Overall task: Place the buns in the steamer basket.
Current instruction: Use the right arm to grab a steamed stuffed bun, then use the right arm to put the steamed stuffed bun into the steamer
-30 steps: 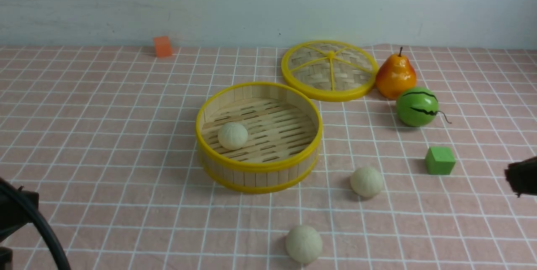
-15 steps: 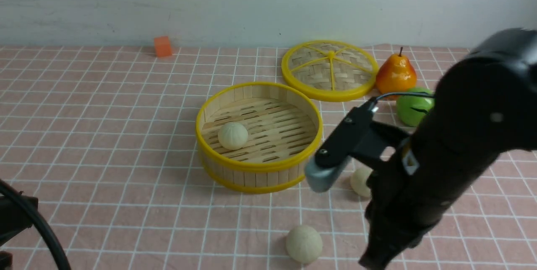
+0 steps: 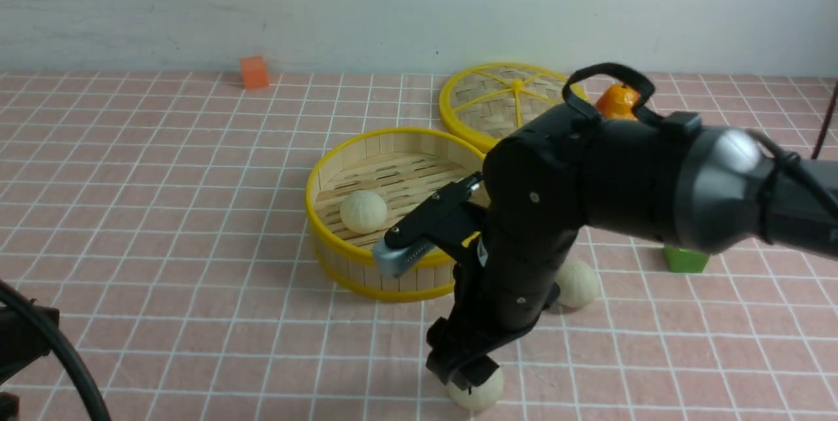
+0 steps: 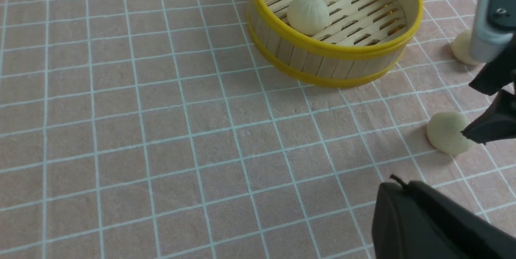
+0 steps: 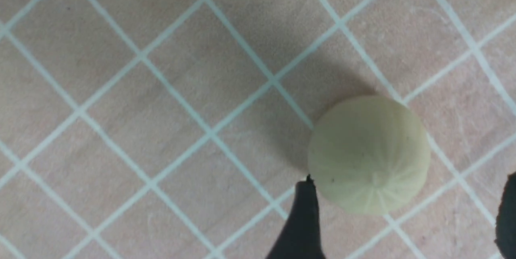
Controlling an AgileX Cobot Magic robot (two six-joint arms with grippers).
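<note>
The steamer basket (image 3: 364, 273) stands mid-table with one bun (image 3: 363, 211) on its slatted floor. A second bun (image 3: 577, 283) lies on the cloth to the basket's right, partly behind my right arm. The third bun (image 3: 478, 396) lies nearest the front edge. My right gripper (image 3: 463, 372) is down over this bun and open. In the right wrist view the bun (image 5: 369, 154) sits just ahead of the right gripper (image 5: 407, 196), close to one fingertip (image 5: 303, 210), not squeezed. My left gripper (image 4: 397, 184) is shut and empty, above bare cloth.
The woven yellow-rimmed lid (image 3: 504, 97) lies behind the basket. A pear (image 3: 615, 100) and a green cube (image 3: 684, 260) show partly behind my right arm. An orange cube (image 3: 253, 72) sits at the far left by the wall.
My right arm has swung in from the right edge, across the table and down to the nearest bun, and its jaws have opened. The left arm has not moved.
</note>
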